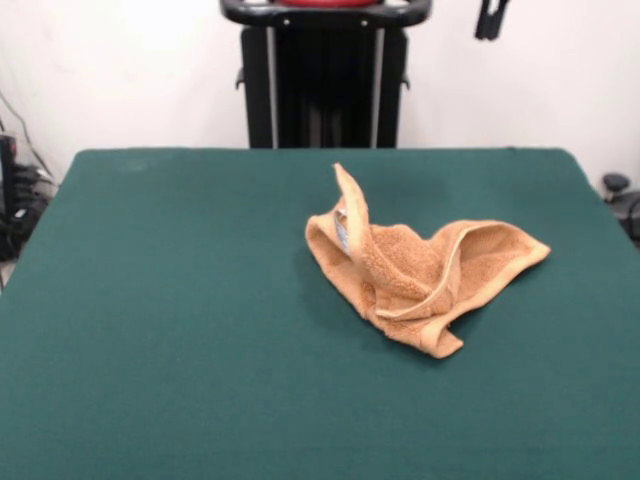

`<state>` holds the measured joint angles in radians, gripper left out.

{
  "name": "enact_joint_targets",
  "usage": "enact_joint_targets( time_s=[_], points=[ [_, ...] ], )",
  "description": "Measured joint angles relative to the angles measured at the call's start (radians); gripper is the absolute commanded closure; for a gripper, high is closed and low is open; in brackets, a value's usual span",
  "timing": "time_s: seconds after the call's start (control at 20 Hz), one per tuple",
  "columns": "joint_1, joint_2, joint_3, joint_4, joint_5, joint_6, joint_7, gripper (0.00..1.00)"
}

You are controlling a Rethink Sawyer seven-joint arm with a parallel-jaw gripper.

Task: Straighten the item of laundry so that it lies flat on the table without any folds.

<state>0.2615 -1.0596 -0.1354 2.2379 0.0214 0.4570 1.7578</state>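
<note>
While my hand (pixel 490 20) hangs at the top edge, its state impossible to tell, the orange-tan terry towel (pixel 420 270) lies crumpled right of centre on the green worktop (pixel 150 320), one corner peaked upward.

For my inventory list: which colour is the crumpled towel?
Orange-tan; the towel shows best in the front view.

arm drawn back, above the frame; only the black gripper (pixel 490 20) tips hang down at the top edge, right of the pedestal (pixel 325 75). open or closed can't be read. pedestal column upright at the far side, black with a red strip on top.
</note>
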Motion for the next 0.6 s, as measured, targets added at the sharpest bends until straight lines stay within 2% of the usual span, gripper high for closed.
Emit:
enact_joint_targets(
  time_s=[0.25,0.6],
  points=[
    [-0.005,0.020,0.000,-0.082,-0.011,0.001,0.000,1.00],
    [-0.004,0.062,0.000,-0.126,-0.016,-0.009,0.000,1.00]
  ],
)
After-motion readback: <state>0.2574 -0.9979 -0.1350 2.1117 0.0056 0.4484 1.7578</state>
